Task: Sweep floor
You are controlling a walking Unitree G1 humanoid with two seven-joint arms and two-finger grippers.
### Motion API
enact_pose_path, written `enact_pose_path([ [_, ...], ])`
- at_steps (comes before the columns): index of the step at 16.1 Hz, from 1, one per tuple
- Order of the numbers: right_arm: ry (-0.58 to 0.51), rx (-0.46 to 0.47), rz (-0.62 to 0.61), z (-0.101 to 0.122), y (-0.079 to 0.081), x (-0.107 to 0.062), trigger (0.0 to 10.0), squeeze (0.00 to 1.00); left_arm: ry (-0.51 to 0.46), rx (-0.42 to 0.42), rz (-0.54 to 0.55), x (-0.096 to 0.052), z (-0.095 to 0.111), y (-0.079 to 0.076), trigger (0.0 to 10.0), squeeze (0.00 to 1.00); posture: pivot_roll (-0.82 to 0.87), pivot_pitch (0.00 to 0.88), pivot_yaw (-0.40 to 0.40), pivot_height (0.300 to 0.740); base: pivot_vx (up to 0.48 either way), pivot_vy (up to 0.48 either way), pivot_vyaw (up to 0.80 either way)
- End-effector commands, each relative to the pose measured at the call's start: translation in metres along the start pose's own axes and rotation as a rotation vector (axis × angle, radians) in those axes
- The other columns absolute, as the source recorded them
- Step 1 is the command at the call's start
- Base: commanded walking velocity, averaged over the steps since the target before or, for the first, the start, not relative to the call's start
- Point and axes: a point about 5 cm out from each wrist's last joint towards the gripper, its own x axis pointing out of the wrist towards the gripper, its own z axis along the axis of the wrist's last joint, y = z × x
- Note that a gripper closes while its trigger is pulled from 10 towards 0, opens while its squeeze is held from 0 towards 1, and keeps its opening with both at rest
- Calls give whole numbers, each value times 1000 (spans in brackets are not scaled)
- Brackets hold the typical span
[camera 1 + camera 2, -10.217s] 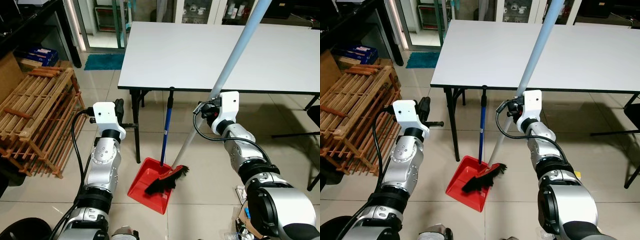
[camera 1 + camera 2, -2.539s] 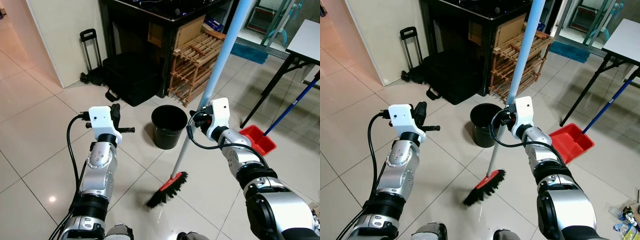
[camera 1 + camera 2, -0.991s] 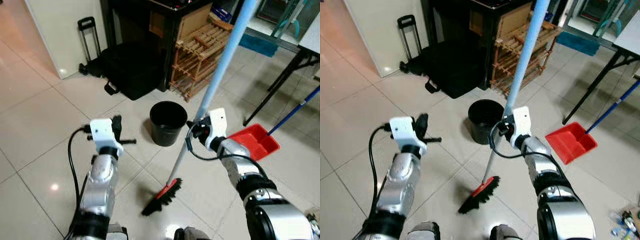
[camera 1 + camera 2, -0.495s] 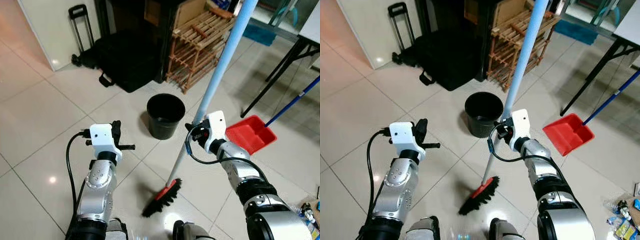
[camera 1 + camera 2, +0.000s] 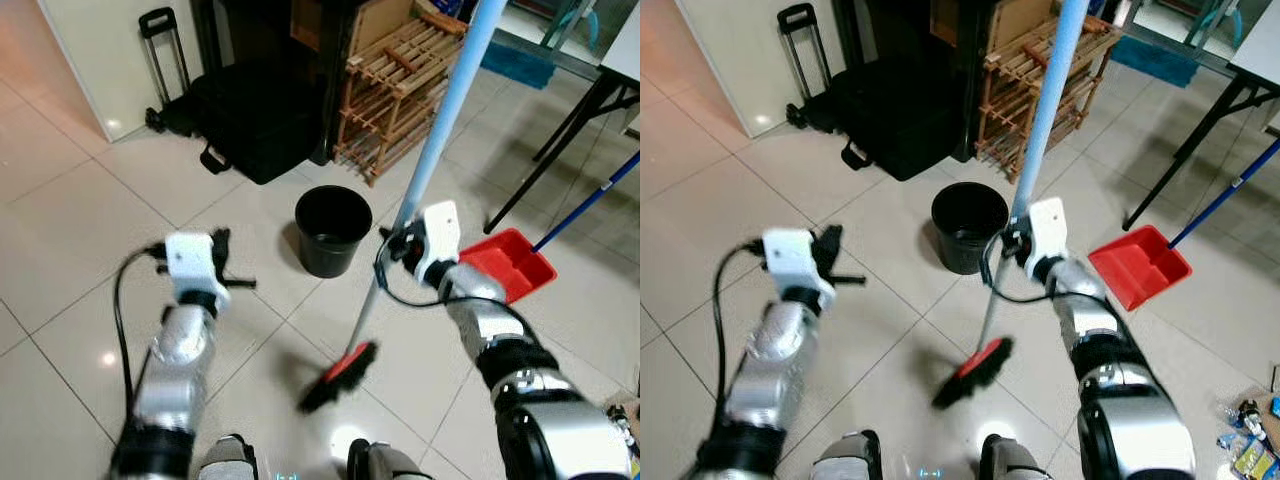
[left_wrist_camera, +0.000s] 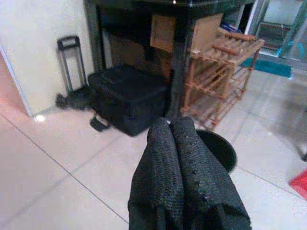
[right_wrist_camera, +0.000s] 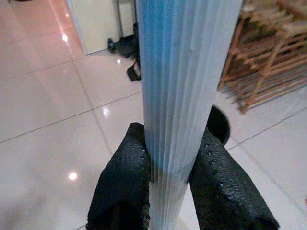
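My right gripper [image 5: 393,246] is shut on the light blue handle of the broom [image 5: 441,118], about chest height. In the right wrist view its black fingers [image 7: 217,177] press both sides of the ribbed handle [image 7: 184,72]. The broom's red and black head [image 5: 338,375] is blurred, low over the tiled floor in front of my feet. A red dustpan [image 5: 510,262] with a blue handle lies on the floor to the right. My left gripper [image 6: 171,123] is shut on nothing, held out to the left at mid height.
A black bucket [image 5: 332,230] stands on the tiles just beyond the broom. Behind it are a wooden slatted rack [image 5: 400,75], a black suitcase [image 5: 250,110] and a dark cabinet. A table's black legs [image 5: 560,130] stand at the right. Litter lies at the lower right [image 5: 1250,415].
The broom head has swung a little to the right and away from my feet. Both arms have come down slightly, the left one also drifting left.
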Motion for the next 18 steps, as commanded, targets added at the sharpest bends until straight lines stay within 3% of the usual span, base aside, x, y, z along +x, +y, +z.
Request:
enact_pose_path([
  [1, -82, -11, -40, 24, -7, 6, 10000, 0, -32, 24, 18, 11, 10, 5, 10000, 0, 51, 158, -54, 740, 0, 0, 0],
  [7, -113, -21, 2, 40, 8, 19, 10000, 0, -104, 35, -17, 31, 36, 10, 10000, 0, 54, 156, -48, 740, 0, 0, 0],
  [12, -95, -49, 76, 38, 18, 22, 10000, 0, -74, 96, -204, 25, 34, 5, 10000, 0, 58, 149, -44, 740, 0, 0, 0],
  [16, -67, -92, 104, 39, 8, 19, 10000, 0, -61, 136, -227, 15, 34, 12, 10000, 0, 72, 165, -55, 740, 0, 0, 0],
  [17, -57, -112, 104, 40, 2, 17, 10000, 0, -59, 144, -232, 12, 35, 13, 10000, 467, 72, 170, -56, 740, 0, 0, 0],
  [18, -54, -118, 106, 40, 1, 17, 10000, 0, -61, 148, -228, 12, 36, 14, 10000, 1000, 72, 170, -56, 740, 0, 0, 0],
])
